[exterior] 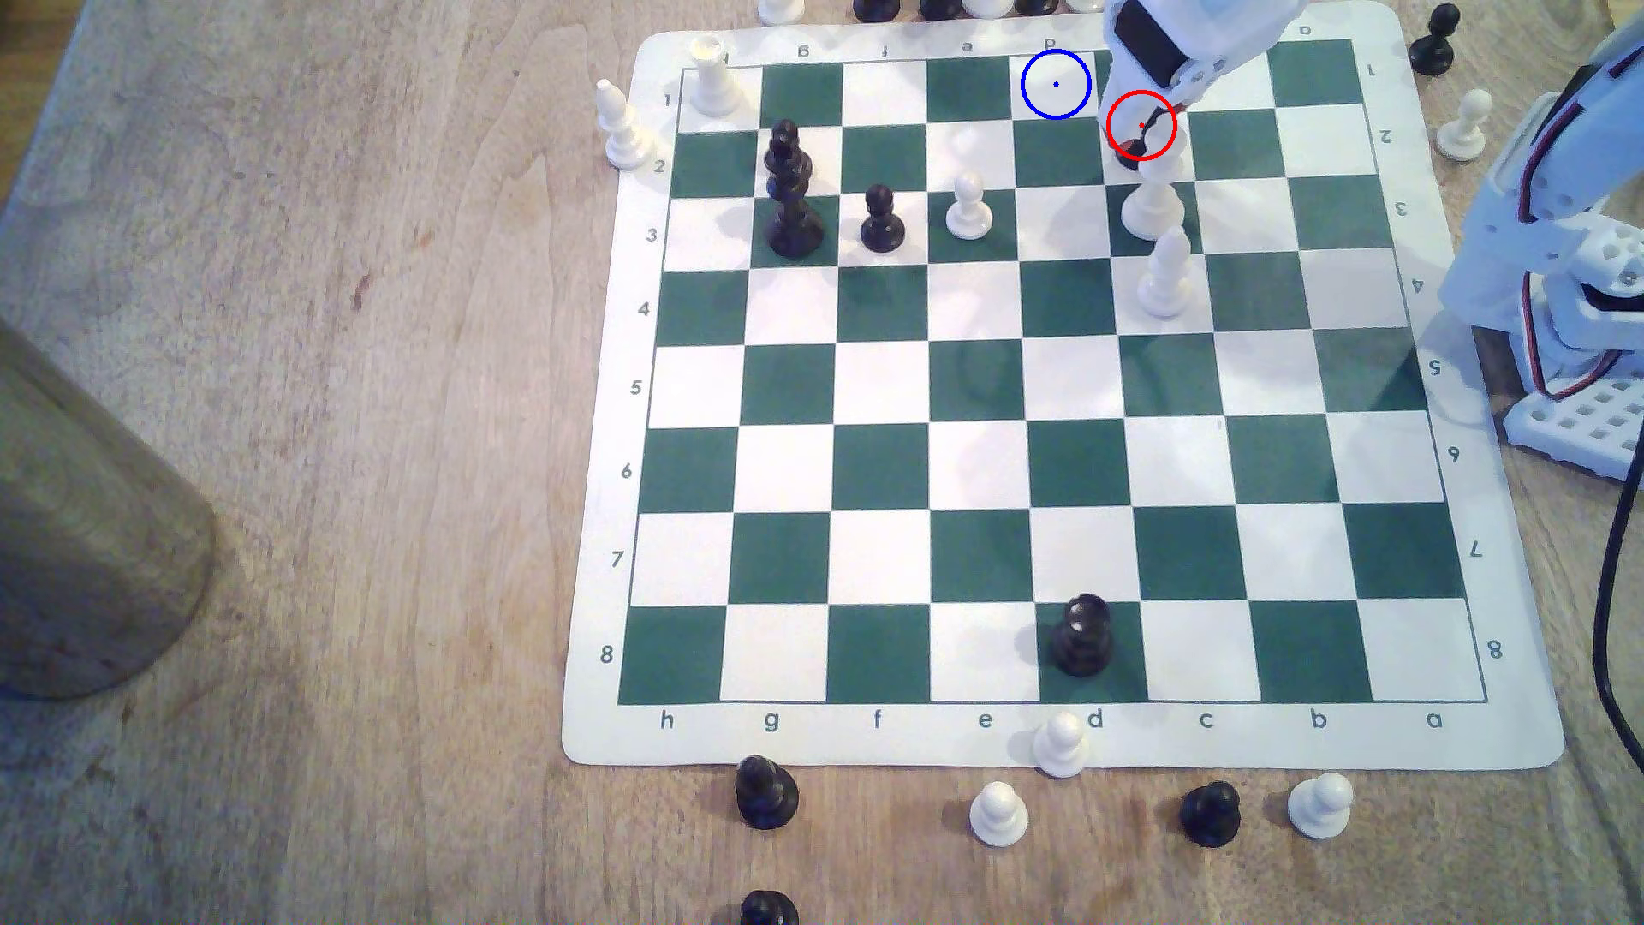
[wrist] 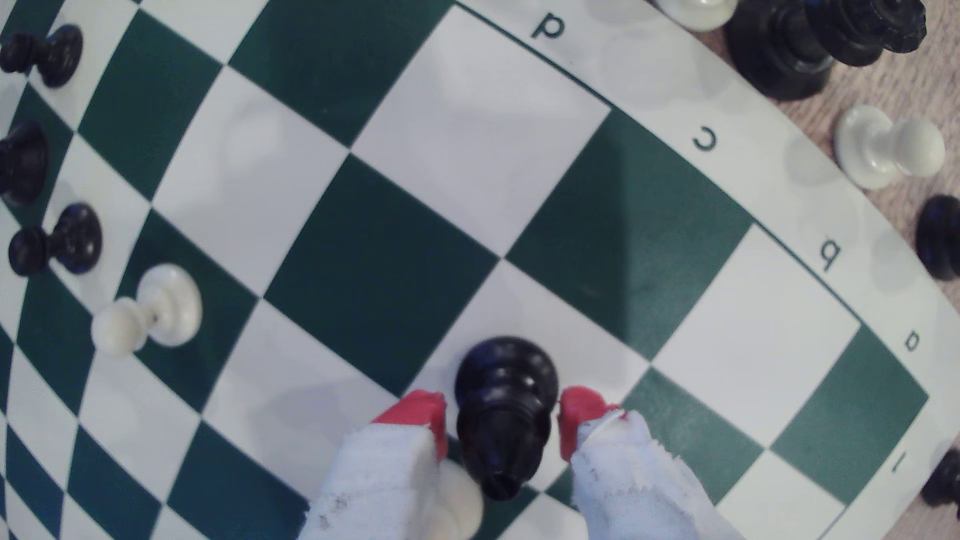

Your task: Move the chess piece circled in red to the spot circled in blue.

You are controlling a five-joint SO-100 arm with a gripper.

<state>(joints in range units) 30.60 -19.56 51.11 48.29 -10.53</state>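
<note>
**Gripper straddling the black bishop**

Gripper (wrist: 503, 415) is sitting low over the black bishop (wrist: 503, 405), red fingertips (wrist: 423, 413) flanking it with slim gaps showing; jaws part open, not clearly gripping. Bishop is standing on its red-ringed white square. Blue-ringed square (exterior: 1056, 84) is lying empty, diagonally adjacent, toward the exterior view's left.

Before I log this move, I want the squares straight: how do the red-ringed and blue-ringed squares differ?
The red-ringed square holds the black bishop, with the gripper straddling it; the blue-ringed square is bare. The blue one lies on the board's edge row, the red one a row in and a column toward the exterior view's right. Both are white.
</note>
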